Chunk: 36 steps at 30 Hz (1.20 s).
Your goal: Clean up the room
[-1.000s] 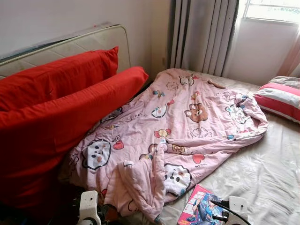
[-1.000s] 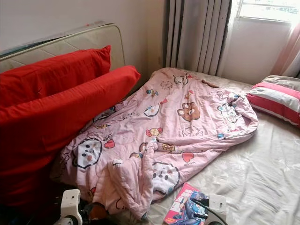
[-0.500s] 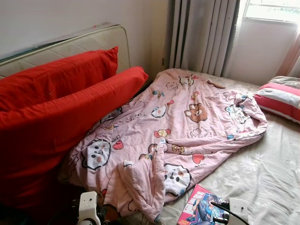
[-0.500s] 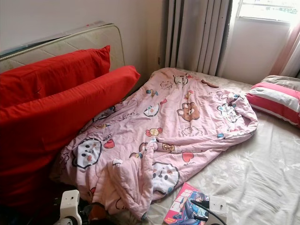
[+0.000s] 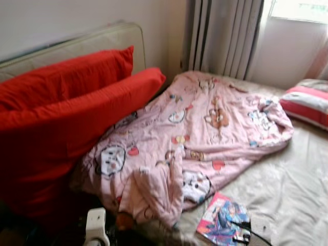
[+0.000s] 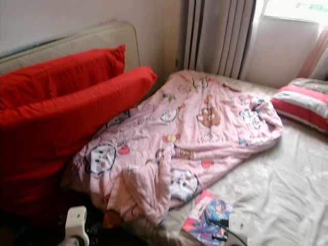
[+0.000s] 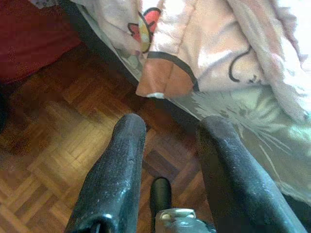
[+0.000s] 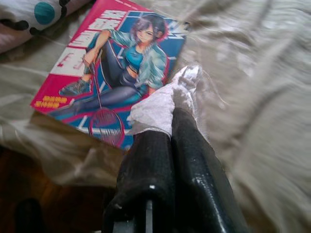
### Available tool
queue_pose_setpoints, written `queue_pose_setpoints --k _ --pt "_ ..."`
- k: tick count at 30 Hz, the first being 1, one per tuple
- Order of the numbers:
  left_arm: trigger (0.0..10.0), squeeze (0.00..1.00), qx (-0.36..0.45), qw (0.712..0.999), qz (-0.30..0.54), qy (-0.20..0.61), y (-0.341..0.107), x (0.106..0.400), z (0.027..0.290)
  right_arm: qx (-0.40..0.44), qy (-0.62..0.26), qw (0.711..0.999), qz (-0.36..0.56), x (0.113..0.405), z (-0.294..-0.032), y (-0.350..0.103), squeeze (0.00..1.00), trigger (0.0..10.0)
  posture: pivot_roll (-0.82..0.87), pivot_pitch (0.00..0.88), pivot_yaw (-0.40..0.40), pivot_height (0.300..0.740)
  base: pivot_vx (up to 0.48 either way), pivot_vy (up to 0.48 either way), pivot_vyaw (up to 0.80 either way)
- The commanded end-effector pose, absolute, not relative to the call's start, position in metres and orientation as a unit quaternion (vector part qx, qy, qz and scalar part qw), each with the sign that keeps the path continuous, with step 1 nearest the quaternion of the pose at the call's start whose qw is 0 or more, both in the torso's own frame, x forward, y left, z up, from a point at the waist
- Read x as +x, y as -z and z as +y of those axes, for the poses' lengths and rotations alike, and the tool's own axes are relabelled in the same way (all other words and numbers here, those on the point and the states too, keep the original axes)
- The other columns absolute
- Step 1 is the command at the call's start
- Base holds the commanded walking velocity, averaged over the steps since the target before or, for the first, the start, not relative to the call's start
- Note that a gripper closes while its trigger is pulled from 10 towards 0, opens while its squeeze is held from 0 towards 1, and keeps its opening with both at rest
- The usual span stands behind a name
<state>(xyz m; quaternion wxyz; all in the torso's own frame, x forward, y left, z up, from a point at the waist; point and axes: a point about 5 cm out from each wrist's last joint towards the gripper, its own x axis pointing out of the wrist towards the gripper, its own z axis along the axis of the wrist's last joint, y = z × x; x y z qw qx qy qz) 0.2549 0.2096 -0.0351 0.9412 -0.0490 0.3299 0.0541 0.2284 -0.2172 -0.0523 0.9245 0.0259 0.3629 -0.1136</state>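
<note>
Head views have shifted down and away from the bed vs 0.5 s ago and are now blurred, so that's camera motion; quilt, pillows and magazine lie as before.

Right tool: fingers pressed together, pinching a crumpled white tissue or wrapper at the tips. It sits over the near corner of the magazine, by the beige bed sheet. Can't tell if the tissue touches the cover.

Magazine: flat on the sheet near the bed's near edge, just beside the lower fold of the pink cartoon quilt. Cover shows a drawn figure with a racket.

Left tool: fingers spread, holding nothing, hanging over the parquet floor beside the bed, just below the overhanging quilt corner.

Rest: two red pillows lean against the upright mattress on the left; striped pink pillow at far right by the grey curtains.
</note>
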Motion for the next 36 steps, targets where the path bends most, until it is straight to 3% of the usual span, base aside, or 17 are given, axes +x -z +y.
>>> queue_pose_setpoints --k 1,25,32,36 --pt "10.0 0.00 -0.047 0.937 0.341 -0.056 0.0381 0.2507 0.2118 0.024 0.113 0.921 0.372 0.2250 -0.2169 0.0548 0.00 10.0 -0.05 0.020 0.011 0.725 -0.270 0.000 0.00" --pt "10.0 0.00 -0.046 0.938 0.340 -0.055 0.0383 0.2502 0.2126 0.022 0.110 0.921 0.373 0.2256 -0.2165 0.0546 0.00 10.0 -0.05 0.022 0.010 0.725 -0.269 0.000 0.00" --pt "10.0 0.00 -0.041 0.937 0.343 -0.054 0.0384 0.2500 0.2130 0.016 0.096 0.924 0.369 0.2271 -0.2156 0.0536 0.00 10.0 -0.05 0.023 0.010 0.725 0.000 0.000 0.00" --pt "10.0 0.00 -0.041 0.937 0.343 -0.054 0.0385 0.2499 0.2129 0.011 0.087 0.925 0.371 0.2275 -0.2152 0.0535 0.00 10.0 -0.05 0.022 0.010 0.725 0.000 0.000 0.79"
